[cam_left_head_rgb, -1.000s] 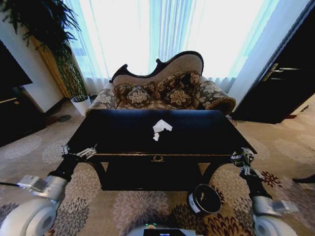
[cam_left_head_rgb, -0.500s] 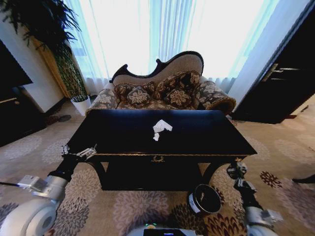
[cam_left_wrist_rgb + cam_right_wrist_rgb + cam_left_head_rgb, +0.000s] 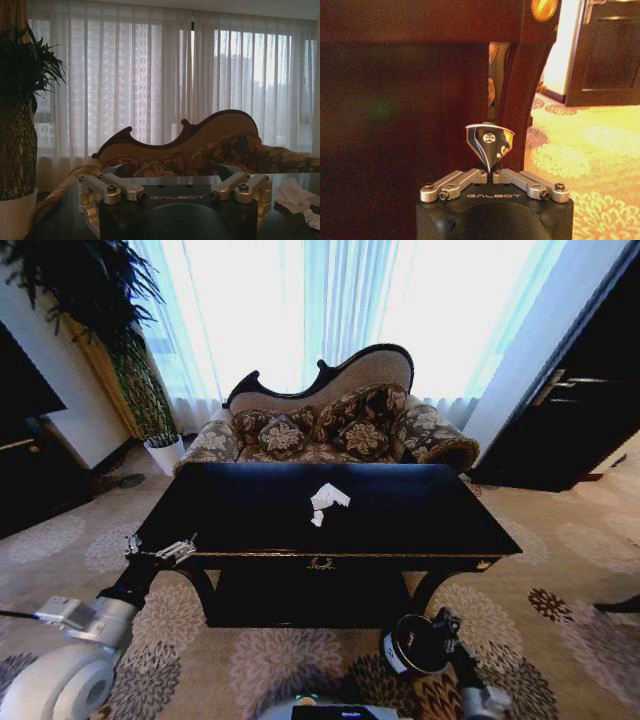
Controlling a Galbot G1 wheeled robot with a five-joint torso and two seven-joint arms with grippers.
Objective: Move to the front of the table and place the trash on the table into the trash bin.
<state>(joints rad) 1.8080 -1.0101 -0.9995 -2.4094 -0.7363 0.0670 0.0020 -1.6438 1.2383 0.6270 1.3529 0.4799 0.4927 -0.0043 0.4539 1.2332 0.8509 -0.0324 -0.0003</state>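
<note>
Two grippers noted. The right gripper (image 3: 443, 623) is low, below the table (image 3: 420, 515) top and directly beside the bin (image 3: 415, 645), which stands on the carpet (image 3: 290, 660) off the table's front right leg (image 3: 425, 588). In the right wrist view the right gripper (image 3: 491, 172) has its jaws pressed together on a dark shiny piece (image 3: 489, 145), pinched at its lower tip; the piece stands above the fingers (image 3: 520, 177), with the table's dark front and the leg (image 3: 517, 90) behind it.

The left gripper (image 3: 160, 550) is at the table's front left corner, raised well above the table top. In the left wrist view the left gripper (image 3: 175, 192) shows its jaws spread wide, nothing between them, facing across the table top.

On the table, near the centre of the top, lies crumpled white tissue (image 3: 328, 497) with a small white scrap (image 3: 317, 519) just beside it on the side nearer the front edge. The left wrist view shows the tissue (image 3: 295, 195) and scrap (image 3: 312, 219) resting on the top, well apart from the left gripper.

Behind the table stands a patterned sofa (image 3: 330, 425); off its far left corner is a plant in a white pot (image 3: 165, 452). The bin is upright, its opening facing up, white label on its side.
</note>
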